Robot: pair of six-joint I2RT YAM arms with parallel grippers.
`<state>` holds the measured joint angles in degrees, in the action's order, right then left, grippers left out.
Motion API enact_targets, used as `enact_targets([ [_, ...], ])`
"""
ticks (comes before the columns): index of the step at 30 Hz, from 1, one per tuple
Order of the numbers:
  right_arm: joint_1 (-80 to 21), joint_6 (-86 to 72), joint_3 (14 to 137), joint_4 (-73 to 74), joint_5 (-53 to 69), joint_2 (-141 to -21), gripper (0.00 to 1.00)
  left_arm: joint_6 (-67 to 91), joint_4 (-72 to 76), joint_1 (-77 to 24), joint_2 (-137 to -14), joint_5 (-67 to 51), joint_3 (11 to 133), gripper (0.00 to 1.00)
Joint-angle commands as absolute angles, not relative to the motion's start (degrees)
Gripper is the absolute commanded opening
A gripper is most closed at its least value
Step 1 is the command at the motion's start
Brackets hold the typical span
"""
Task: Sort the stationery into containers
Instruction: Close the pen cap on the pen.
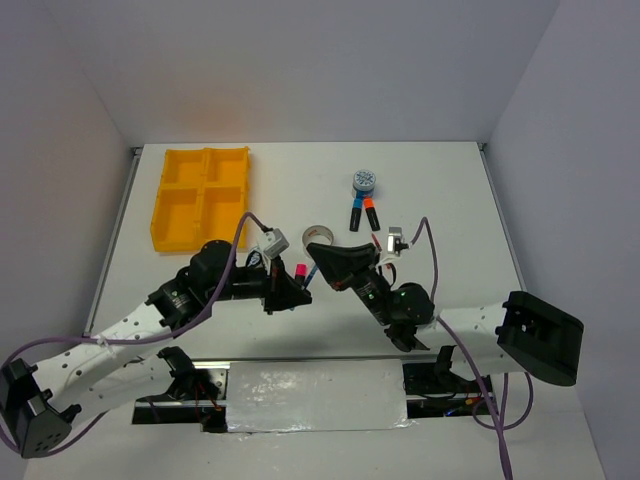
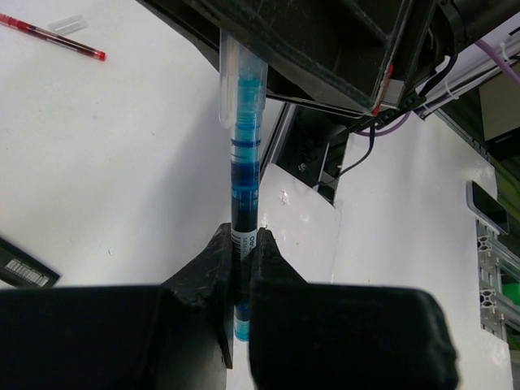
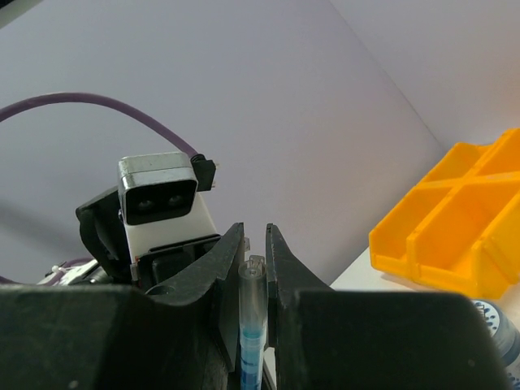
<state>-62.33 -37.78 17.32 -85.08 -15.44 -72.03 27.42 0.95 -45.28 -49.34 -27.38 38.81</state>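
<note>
Gripping the teal pen (image 2: 244, 154) near its lower end with the left gripper (image 2: 244, 244), jaws pressed tight onto the dark barrel, a short blue tip sticking out below. Pinching the same pen at its clear cap end with the right gripper (image 3: 253, 244), fingers (image 3: 223, 260) drawn in close on either side of the cap. Spanning from one gripper to the other, roughly in line with both. Meeting over the near middle of the white table (image 1: 300, 190), left gripper (image 1: 294, 290) and right gripper (image 1: 318, 254) nose to nose.

Just under that meeting point in the top view, a pink-capped highlighter (image 1: 300, 271); lying or lifted, impossible to tell. Just beyond, flat on the table, the silver-grey tape ring (image 1: 318, 236). Farther back and to the right, a blue-white lidded jar (image 1: 364, 181), with the blue-capped highlighter (image 1: 356, 214) and orange-capped highlighter (image 1: 370, 213) side by side just nearer. Off to the right of the ring, the red pen (image 2: 53, 36). At the far left corner, well apart from all of it, the yellow tray (image 1: 165, 200), four compartments.
</note>
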Motion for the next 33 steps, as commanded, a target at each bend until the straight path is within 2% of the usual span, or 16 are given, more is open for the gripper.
enact_targets([
  [1,-70.22,-37.18,12.30,-62.66,3.69,-78.57,0.00,31.11,41.20,-40.61,-45.97,-18.98,50.45,0.00],
  [7,-71.54,-37.27,12.83,-64.16,3.96,-80.33,0.00,38.14,46.23,-34.64,-46.93,-23.02,49.39,0.00],
  [12,-71.72,-37.97,12.13,-65.48,3.08,-79.37,0.00,37.88,45.26,-34.37,-47.64,-25.83,49.31,0.00],
  [19,-71.63,-31.39,23.62,-41.95,0.62,-66.55,0.00,38.67,50.62,-36.38,-45.88,-31.90,36.57,0.00],
  [23,-70.67,-29.79,27.85,-35.17,0.09,-64.16,0.00,36.57,50.72,-38.76,-43.16,-28.67,32.35,0.00],
  [24,-70.58,-29.71,28.38,-33.68,0.09,-63.81,0.02,35.26,49.41,-39.54,-42.72,-28.39,31.82,0.00],
  [25,-70.58,-29.36,29.17,-33.23,0.09,-63.03,0.12,34.46,48.52,-39.90,-42.02,-28.30,31.82,0.00],
  [28,-70.58,-29.18,30.58,-31.38,0.09,-60.92,0.30,31.91,45.18,-41.48,-41.49,-28.83,31.38,0.00],
  [30,-70.75,-28.83,31.72,-30.15,0.09,-59.77,0.34,30.33,43.17,-42.88,-41.31,-28.83,30.33,0.00],
  [33,-70.58,-27.69,33.57,-27.96,-1.39,-57.66,0.51,27.96,40.88,-44.73,-41.31,-28.05,28.40,0.00],
])
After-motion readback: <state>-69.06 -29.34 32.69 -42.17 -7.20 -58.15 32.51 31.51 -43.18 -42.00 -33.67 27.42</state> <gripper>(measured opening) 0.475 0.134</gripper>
